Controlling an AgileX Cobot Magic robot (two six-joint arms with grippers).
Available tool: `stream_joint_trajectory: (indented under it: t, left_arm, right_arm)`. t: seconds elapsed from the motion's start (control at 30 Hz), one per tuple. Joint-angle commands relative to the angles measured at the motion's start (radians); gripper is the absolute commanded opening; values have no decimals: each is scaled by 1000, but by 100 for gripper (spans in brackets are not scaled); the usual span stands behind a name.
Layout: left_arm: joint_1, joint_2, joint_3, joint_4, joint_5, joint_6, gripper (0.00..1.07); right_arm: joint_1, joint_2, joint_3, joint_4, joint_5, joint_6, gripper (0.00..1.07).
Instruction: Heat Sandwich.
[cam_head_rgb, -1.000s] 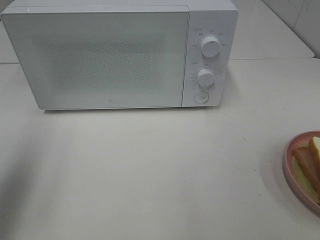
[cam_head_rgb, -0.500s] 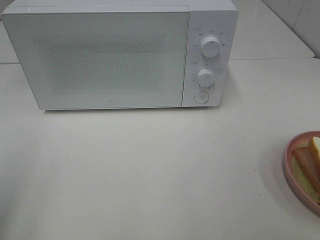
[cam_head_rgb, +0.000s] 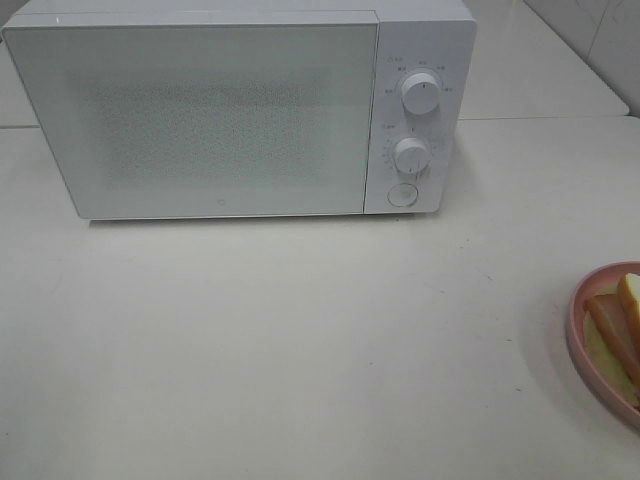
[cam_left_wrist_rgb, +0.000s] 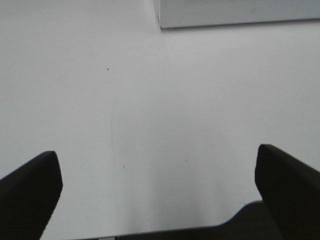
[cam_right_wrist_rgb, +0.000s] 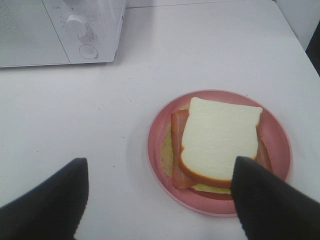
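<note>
The exterior view's right edge cuts off the sandwich (cam_head_rgb: 622, 325) and plate (cam_head_rgb: 578, 340).

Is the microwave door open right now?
No, the microwave door sits flush and shut against the front, beside the two knobs.

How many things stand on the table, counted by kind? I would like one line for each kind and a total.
Microwave: 1
Sandwich: 1
Pink plate: 1
Total: 3
</note>
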Motion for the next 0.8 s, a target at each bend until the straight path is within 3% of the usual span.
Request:
stream_joint_trajectory:
  t: [0.03,0.23,0.8]
  left_arm:
    - [0,-69,3,9,-12,-5,98]
    - [0,-157,3,8,-12,-7,98]
    - [-1,-154,3,8,-12,-7,98]
  right_arm:
    - [-9,-26,1,4,-5,-13,76]
    - [-9,-26,1,4,-5,-13,76]
    - [-9,-23,1,4,-5,-13,76]
